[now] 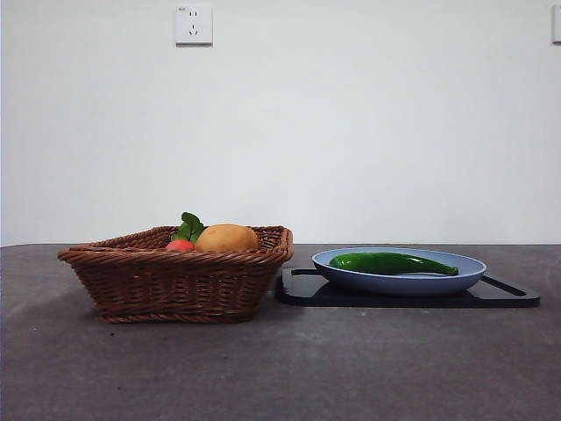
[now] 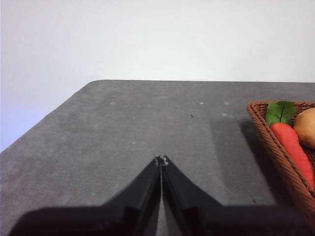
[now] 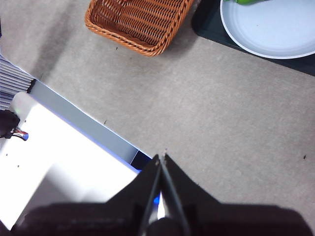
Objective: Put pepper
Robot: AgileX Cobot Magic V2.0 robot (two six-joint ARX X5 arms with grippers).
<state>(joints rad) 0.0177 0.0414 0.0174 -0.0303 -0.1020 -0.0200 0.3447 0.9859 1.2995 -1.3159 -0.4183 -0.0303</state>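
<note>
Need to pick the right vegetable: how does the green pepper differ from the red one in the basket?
The pepper is long, glossy dark green and lies alone on the blue plate. The red vegetable is orange-red with green leaves and lies in the wicker basket beside a round tan fruit. Both are slender and tapered.

Left gripper: two matte black jaws, each a flat wedge that narrows to a thin tip. The tips show small pale scuffed spots, with a hairline seam between the jaws. The wedges widen toward a broad black base, which is dark and shadowed. No screws, cables or markings can be seen on it.

Right gripper: same build, two black tapered jaws with thin tips and a narrow slit between them. Plain smooth surface, slightly glossy on the inner edges. The base is a wide black block, blurred and dark. No labels or wiring show on it.

In the front view no part of the robot shows.
</note>
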